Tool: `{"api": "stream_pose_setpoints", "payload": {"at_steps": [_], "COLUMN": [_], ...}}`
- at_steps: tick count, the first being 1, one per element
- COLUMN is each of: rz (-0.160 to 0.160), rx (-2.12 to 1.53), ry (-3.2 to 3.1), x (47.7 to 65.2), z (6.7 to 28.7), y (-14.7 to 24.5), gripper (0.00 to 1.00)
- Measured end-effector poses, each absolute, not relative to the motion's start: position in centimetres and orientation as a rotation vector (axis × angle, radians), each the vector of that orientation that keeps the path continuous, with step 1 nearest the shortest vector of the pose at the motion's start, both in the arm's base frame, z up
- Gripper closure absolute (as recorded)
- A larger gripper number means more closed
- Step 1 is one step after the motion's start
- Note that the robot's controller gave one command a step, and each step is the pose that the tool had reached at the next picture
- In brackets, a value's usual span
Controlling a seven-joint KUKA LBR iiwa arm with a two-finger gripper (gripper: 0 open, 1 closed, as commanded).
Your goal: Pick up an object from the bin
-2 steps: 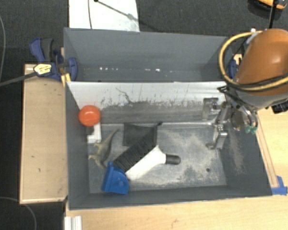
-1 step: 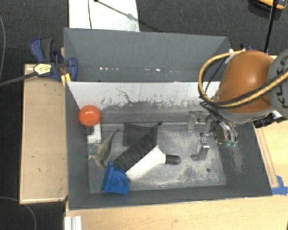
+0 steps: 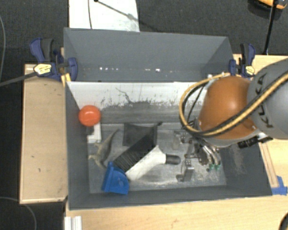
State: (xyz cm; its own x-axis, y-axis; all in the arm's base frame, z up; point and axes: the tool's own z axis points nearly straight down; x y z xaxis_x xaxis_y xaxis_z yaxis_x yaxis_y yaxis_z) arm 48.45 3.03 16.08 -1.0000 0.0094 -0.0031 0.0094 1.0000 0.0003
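Grey bin (image 3: 149, 51), orange ball (image 3: 90, 115), brush (image 3: 140, 158), blue piece (image 3: 115, 181)

The gripper (image 3: 188, 166) hangs in the right part of the bin (image 3: 144, 56). Just left of it lies a brush (image 3: 143, 158), handle end nearest. A flat pad (image 3: 137, 132) lies behind the brush, and a folded piece (image 3: 115, 180) touches its far end. Farthest left, by the wall, rests a ball (image 3: 90, 115).

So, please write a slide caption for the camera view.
Robot claw at the right of the grey bin, beside a white-handled brush; orange ball at left.
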Motion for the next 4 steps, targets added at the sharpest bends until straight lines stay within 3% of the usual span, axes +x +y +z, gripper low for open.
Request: {"api": "stream_pose_setpoints", "payload": {"at_steps": [1, 2, 3, 4], "rz": [0.0, -0.001, -0.003, -0.003], "rx": [-0.223, -0.646, -0.592, -0.592], "ry": [3.123, 3.066, 3.073, 3.073], "x": [49.6, 51.9, 52.6, 52.6], "z": [15.2, 9.4, 7.3, 7.3], "y": [5.0, 9.2, 10.7, 10.7], "gripper": [0.0, 0.0, 1.0, 1.0]}}
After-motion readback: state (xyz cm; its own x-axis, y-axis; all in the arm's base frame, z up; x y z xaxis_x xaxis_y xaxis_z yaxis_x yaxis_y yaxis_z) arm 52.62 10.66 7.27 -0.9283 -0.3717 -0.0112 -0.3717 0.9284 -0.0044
